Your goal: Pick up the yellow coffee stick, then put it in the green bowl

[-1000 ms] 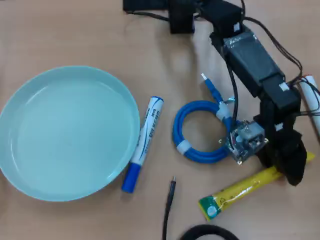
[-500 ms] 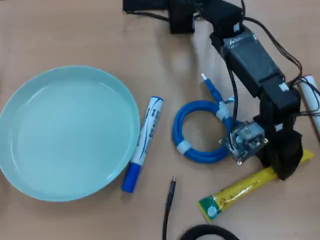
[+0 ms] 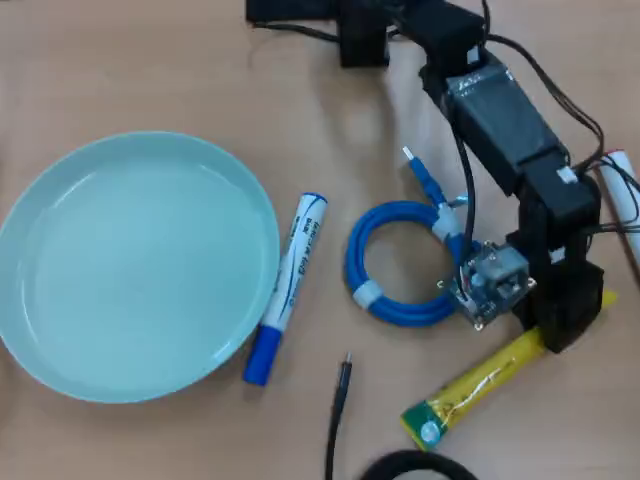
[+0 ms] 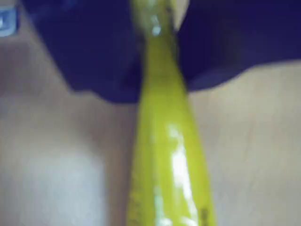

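The yellow coffee stick [image 3: 480,385] lies slanted at the lower right of the overhead view, its green end [image 3: 425,432] toward the bottom edge. My gripper [image 3: 562,322] is shut on the stick's upper right part, and a short yellow tip [image 3: 607,298] pokes out beyond it. In the wrist view the stick [image 4: 164,141] runs down the middle, pinched between the two dark jaws of my gripper [image 4: 157,33] at the top. The pale green bowl [image 3: 130,265] sits at the far left with nothing in it.
A blue-capped white marker [image 3: 285,288] lies just right of the bowl. A coiled blue cable [image 3: 398,262] rests left of the gripper. A black cable end [image 3: 340,400] and a black loop [image 3: 415,464] are near the bottom edge; a white object [image 3: 622,195] is at the right edge.
The gripper has drawn in slightly up and left on the stick. The stick has swung steeper, its green end sliding toward the bottom edge.
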You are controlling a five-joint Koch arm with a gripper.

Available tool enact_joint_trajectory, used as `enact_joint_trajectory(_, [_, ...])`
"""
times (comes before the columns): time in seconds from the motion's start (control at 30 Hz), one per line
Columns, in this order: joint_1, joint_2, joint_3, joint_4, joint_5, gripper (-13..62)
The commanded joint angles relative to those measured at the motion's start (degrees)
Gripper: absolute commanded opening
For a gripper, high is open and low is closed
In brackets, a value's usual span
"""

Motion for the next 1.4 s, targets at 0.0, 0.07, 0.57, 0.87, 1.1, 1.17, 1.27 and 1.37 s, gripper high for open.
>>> enact_joint_trajectory(0.0, [1.1, 0.9, -5.3, 2.3, 1.8, -6.9])
enact_joint_trajectory(0.07, [1.1, 1.1, -5.3, 3.7, 3.0, -6.9])
enact_joint_trajectory(0.57, [0.3, 8.3, -5.5, 13.4, 5.2, -6.8])
enact_joint_trajectory(0.87, [0.0, 17.0, -5.5, 15.9, 4.5, -6.8])
enact_joint_trajectory(1.1, [-0.5, 20.9, -5.5, 18.3, 4.4, -6.7])
enact_joint_trajectory(1.17, [-0.4, 22.3, -5.4, 19.8, 4.5, -6.8])
enact_joint_trajectory(1.27, [0.3, 25.5, -5.4, 22.8, 4.7, -6.8])
enact_joint_trajectory(1.37, [2.1, 28.8, -4.9, 26.5, 4.8, -6.8])
